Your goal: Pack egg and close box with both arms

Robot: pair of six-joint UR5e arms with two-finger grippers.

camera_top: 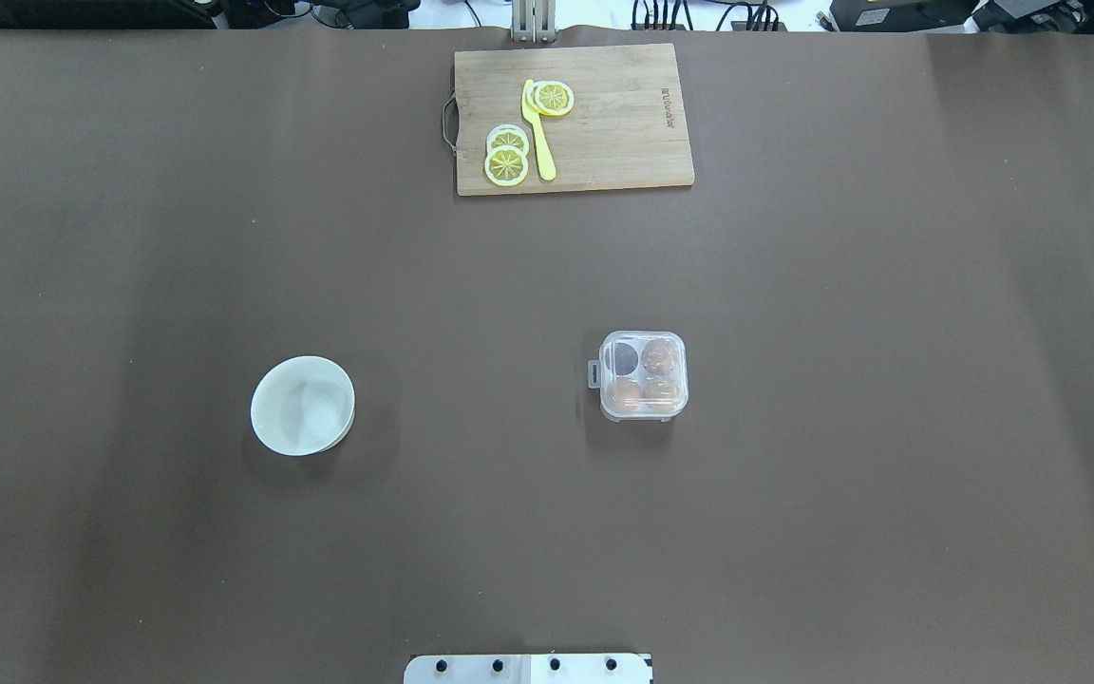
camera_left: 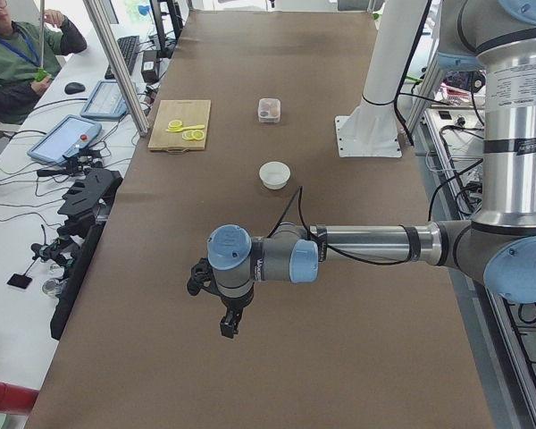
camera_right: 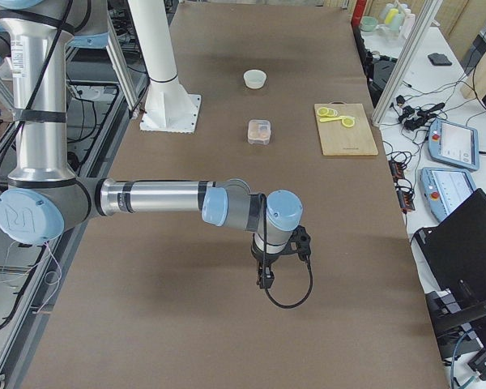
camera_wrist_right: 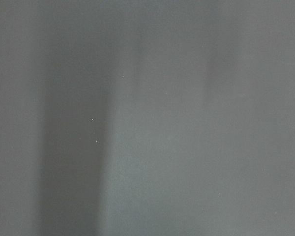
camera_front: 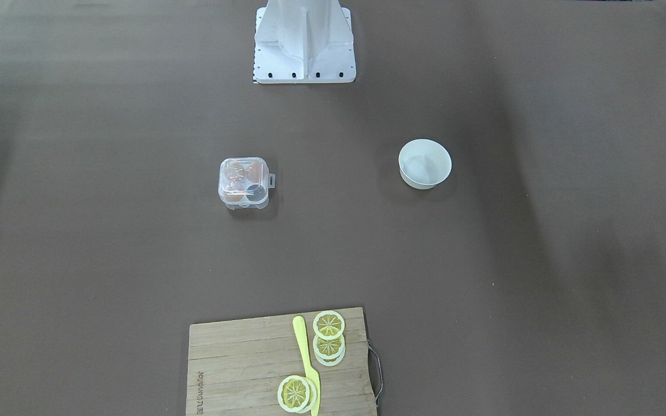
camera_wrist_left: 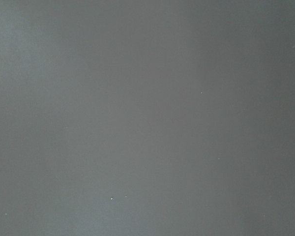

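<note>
The box (camera_top: 643,375) is a clear plastic case right of the table's middle; it also shows in the front view (camera_front: 243,182). Its lid lies down over the cells and its latch tab (camera_top: 594,373) points toward the bowl. Three alike brown eggs (camera_top: 622,392) sit in its cells, and the fourth cell (camera_top: 620,358) looks dark. No loose egg shows. My left gripper (camera_left: 228,325) hangs over bare table far from the box, and I cannot tell if it is open. My right gripper (camera_right: 265,281) hangs likewise at the other end. Both wrist views show only blurred table.
A round white bowl (camera_top: 303,406) stands left of the box. A wooden cutting board (camera_top: 623,142) with lemon slices (camera_top: 507,163) and a yellow knife (camera_top: 538,133) lies at the far edge. The white pedestal base (camera_front: 304,40) stands at the near edge. An operator (camera_left: 22,63) sits beside the table.
</note>
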